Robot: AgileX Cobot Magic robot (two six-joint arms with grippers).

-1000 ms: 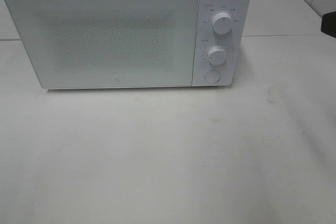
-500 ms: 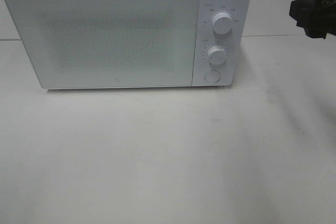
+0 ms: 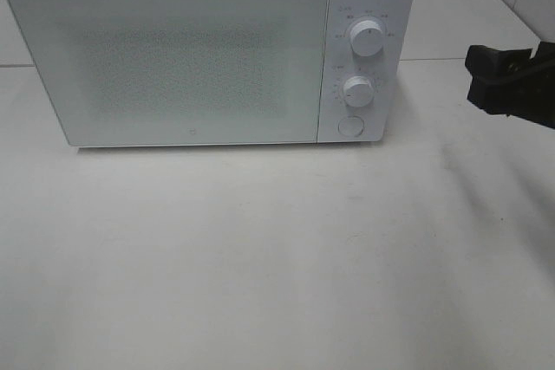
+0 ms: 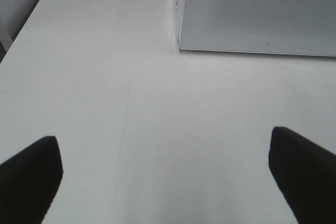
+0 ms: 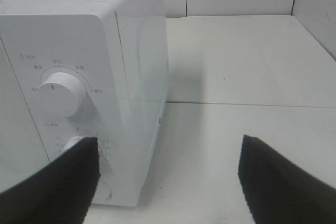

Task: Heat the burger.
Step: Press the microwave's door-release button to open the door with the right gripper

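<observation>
**Burger can't be spotted anywhere**

The burger isn't shown in any view, so its place can't be told. The microwave (image 3: 173, 58) is shut. The right gripper (image 3: 486, 80) is seen near its dials (image 3: 368, 39), jaws apart, empty. The left gripper (image 4: 165, 177) is pointed at its front-left corner, jaws spread wide.

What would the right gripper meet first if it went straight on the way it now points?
Likely the microwave: the right gripper has one finger lined up with its control panel; otherwise table. Depth is unclear.
</observation>
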